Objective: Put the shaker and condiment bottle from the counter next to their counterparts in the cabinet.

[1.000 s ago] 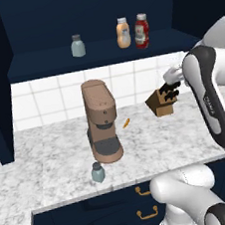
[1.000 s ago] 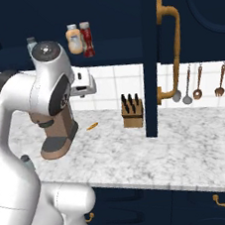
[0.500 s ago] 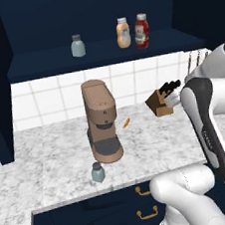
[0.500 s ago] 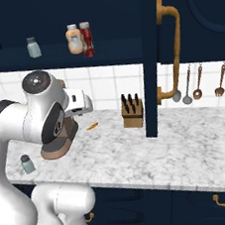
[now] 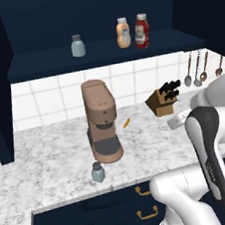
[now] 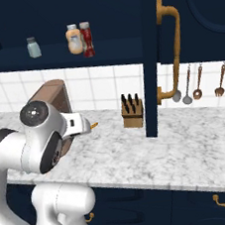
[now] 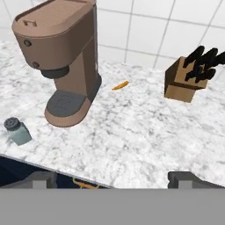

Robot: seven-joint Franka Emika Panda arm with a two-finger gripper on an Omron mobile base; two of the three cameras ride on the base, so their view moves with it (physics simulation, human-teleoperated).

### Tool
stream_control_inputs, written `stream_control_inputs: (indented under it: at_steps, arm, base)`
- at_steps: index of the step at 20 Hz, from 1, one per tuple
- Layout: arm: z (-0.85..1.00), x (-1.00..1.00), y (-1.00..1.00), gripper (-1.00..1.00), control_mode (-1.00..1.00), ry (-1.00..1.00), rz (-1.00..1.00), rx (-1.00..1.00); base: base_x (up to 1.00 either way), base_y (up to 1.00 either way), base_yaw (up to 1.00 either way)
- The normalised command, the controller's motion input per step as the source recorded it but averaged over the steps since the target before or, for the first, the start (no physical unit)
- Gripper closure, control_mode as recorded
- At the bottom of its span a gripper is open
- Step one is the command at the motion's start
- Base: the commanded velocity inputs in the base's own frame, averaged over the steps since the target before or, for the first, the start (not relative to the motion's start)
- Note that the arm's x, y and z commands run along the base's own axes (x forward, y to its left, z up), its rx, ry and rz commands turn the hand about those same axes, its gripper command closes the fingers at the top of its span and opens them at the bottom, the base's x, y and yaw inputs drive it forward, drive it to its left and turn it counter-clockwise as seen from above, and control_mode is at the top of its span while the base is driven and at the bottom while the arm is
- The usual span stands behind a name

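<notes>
The shaker (image 5: 98, 172) stands upright on the marbled counter (image 5: 52, 172) near its front edge, just in front of the brown coffee machine (image 5: 101, 121) and a little to its left; from the hand view the same shaker (image 7: 17, 131) sits to the lower left of the machine (image 7: 66, 57), close to the counter (image 7: 145, 132) edge above the navy drawers. The red condiment bottle (image 5: 142, 31) is on the shelf of the navy cabinet (image 5: 102, 55), just beside the orange-tan sauce bottle (image 5: 122, 33), and the matching shaker (image 5: 77, 45) stands on the same shelf well to their left. In the right base view the three stand in the same order: shaker (image 6: 33, 47), orange-tan bottle (image 6: 74, 39), red bottle (image 6: 86, 39). A wooden knife block (image 5: 164, 99) with dark handles sits near the tiled wall, and a small orange scrap (image 5: 126, 123) lies on the stone between it and the coffee machine. The hand (image 7: 112, 180) hovers above the front of the counter, its two dark finger tips (image 7: 41, 180) set wide apart with nothing between them.
</notes>
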Motion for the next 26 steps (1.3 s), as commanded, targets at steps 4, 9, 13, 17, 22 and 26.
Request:
stream_control_inputs:
  at_steps: [4,9,13,17,22,26]
  arm:
    - [-0.46,-0.37,0.10,-1.00,-1.00,-0.05,0.00,0.00]
    - [-0.46,-0.33,0.16,-1.00,-1.00,-0.04,0.03,0.01]
    - [-0.48,-0.32,0.29,-1.00,-1.00,-0.08,0.04,0.00]
    - [-0.53,-0.24,0.36,-1.00,-1.00,-0.13,0.04,0.00]
    - [-0.55,-0.23,0.41,-1.00,-1.00,-0.17,0.04,0.00]
    - [-0.55,-0.11,0.43,-1.00,-1.00,-0.20,0.02,0.00]
  base:
    - [0.00,0.00,0.00]
    - [0.00,0.00,0.00]
    - [0.00,0.00,0.00]
    - [0.00,0.00,0.00]
    - [0.00,0.00,0.00]
    - [0.00,0.00,0.00]
